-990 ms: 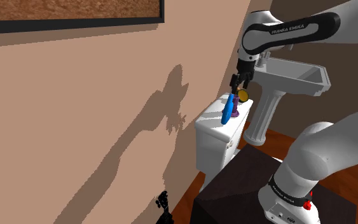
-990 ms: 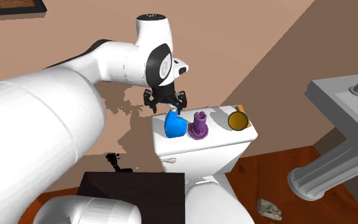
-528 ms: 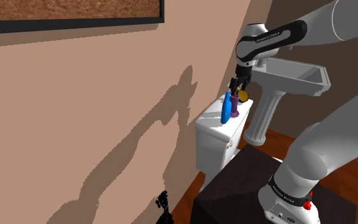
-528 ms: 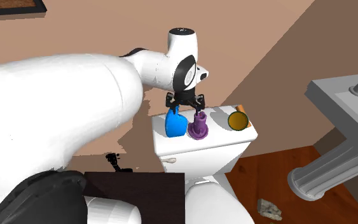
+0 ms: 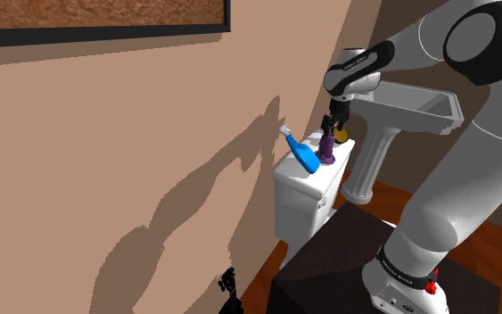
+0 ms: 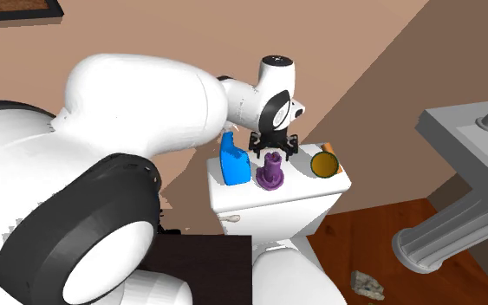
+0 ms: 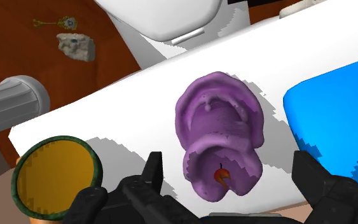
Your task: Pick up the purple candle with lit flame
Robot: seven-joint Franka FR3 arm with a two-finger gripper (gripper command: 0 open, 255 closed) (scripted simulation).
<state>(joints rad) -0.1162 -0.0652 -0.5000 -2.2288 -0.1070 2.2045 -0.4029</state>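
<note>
Both fingers (image 7: pixel 152 173) of the gripper (image 7: pixel 231 173) stand apart, flanking the unheld purple candle (image 7: pixel 219 124)

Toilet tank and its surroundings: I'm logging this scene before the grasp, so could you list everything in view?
Toilet tank: one, white, against the tan wall.
Purple candle: one, purple with a small red flame, middle of the tank lid.
Bottle: one, blue, on the lid beside the candle.
Round disc: one, yellow with green rim, on the lid at the candle's other side.
Sink: one, grey, on a pedestal.
Framed picture: one, dark frame, on the wall.
Scrap: one, pale, on the wooden floor.
Stand: one, dark box.
Arm: one, white, dark joints.
Jaws: black, open, either side of the candle, not touching.
</note>
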